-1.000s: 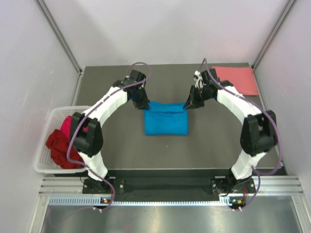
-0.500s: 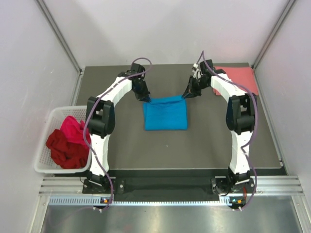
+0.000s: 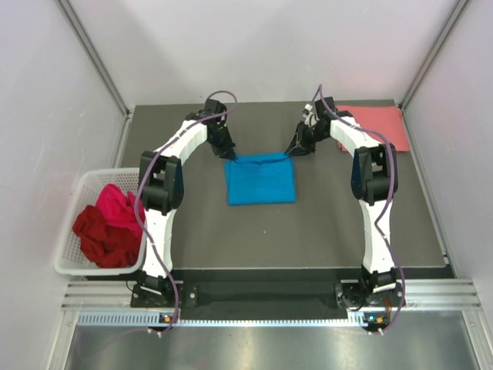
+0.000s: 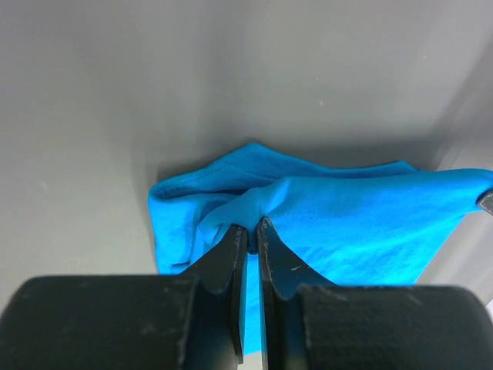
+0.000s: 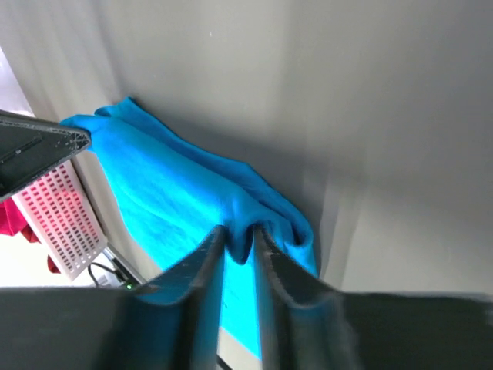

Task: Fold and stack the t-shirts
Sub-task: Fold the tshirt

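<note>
Blue cloth at the middle of the overhead view: blue t-shirt (image 3: pixel 260 181), folded to a near-square. Lies flat on the dark grey tabletop (image 3: pixel 308 231), far edge slightly rumpled. Meets both arms at its two far corners.

Left tool (image 3: pixel 230 157) at the upper left corner of that square. Seen from the left wrist with jaws narrow, almost together, pinching a small raised fold of the blue cloth at the very tips. Rest of the shirt spread away toward the right of that frame, down on the tabletop.

Right tool (image 3: pixel 293 153) at the upper right corner. Seen from the right wrist with a narrow gap, a little wider than the left's, and a hump of blue cloth between the fingertips (image 5: pixel 218 235). Cannot tell whether clamped or only loosely bracketed.

Pink t-shirt (image 3: pixel 375 127), folded flat, in the upper right corner of the tabletop. Sits just beyond the right arm and well apart from the blue one.

White lattice basket (image 3: pixel 68 262) off the left edge of the tabletop, at the lower left of the overhead frame. Holds dark red t-shirt (image 3: pixel 98 237) and magenta t-shirt (image 3: pixel 117 204), both crumpled, magenta toward the far side and partly over the red. Shows up too at the lower left of the right wrist view, behind the blue cloth.
</note>
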{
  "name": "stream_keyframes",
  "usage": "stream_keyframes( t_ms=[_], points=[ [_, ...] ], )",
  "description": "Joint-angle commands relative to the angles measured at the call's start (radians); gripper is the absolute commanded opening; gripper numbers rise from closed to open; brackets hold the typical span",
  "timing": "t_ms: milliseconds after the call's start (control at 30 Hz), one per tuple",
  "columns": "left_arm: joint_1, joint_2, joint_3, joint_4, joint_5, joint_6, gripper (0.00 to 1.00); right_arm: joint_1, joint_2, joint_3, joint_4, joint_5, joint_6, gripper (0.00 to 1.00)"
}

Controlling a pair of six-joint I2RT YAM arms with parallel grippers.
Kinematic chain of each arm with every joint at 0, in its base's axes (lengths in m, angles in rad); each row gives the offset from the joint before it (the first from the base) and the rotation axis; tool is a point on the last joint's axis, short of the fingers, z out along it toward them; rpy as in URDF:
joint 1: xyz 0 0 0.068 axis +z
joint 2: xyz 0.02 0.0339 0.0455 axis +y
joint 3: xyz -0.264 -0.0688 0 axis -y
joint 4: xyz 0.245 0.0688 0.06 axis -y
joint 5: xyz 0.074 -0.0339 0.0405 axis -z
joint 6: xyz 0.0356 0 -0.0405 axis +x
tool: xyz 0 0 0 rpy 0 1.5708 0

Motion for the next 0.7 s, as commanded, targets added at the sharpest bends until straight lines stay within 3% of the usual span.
stream_keyframes(
  t_ms=[0,67,133,233,300,333,467,533,600,667],
  points=[
    [0.017,0.007,0.047,0.019,-0.010,-0.004,0.00,-0.011,0.024,0.071,0.017,-0.024,0.022,0.24],
    [0.022,0.012,0.057,0.021,0.003,-0.010,0.08,-0.011,0.027,0.084,0.017,-0.021,0.027,0.34],
    [0.022,-0.002,0.059,0.016,-0.034,-0.010,0.14,-0.016,0.024,0.095,0.011,-0.021,0.028,0.36],
    [0.022,-0.048,0.070,-0.009,-0.082,-0.001,0.38,-0.031,0.004,0.121,-0.033,0.014,0.010,0.44],
    [0.021,-0.109,0.056,-0.010,-0.137,0.008,0.65,-0.037,-0.034,0.134,-0.076,0.083,-0.028,0.55],
    [0.021,-0.132,0.044,-0.007,-0.155,0.019,0.67,-0.037,-0.047,0.138,-0.100,0.112,-0.045,0.59],
    [0.021,-0.252,-0.103,0.089,-0.130,0.034,0.67,-0.031,-0.094,0.164,-0.183,0.179,-0.133,0.65],
    [0.021,-0.303,-0.168,0.146,0.011,0.005,0.54,-0.007,-0.113,0.114,-0.185,0.162,-0.148,0.64],
    [0.014,-0.318,-0.261,0.275,0.184,-0.018,0.49,0.030,-0.143,0.054,-0.141,0.093,-0.141,0.61],
    [0.007,-0.314,-0.351,0.420,0.266,-0.081,0.42,0.067,-0.154,-0.020,-0.060,0.047,-0.112,0.55]
  ],
)
